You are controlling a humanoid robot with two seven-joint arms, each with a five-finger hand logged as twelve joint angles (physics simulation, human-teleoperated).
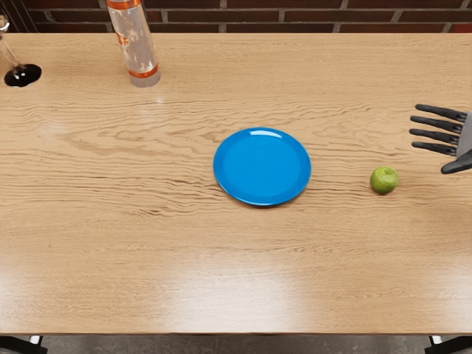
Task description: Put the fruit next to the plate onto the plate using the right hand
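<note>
A small green apple (384,179) lies on the wooden table, to the right of a bare blue plate (262,165) and clear of its rim. My right hand (440,139) enters from the right edge, above and right of the apple, not touching it. Its dark fingers (435,126) are stretched out toward the left and hold nothing. The left arm does not show.
A tall clear bottle with orange bands (135,43) stands at the back left. The dark base of a wine glass (22,74) sits at the far left edge. A brick wall runs behind the table (147,243).
</note>
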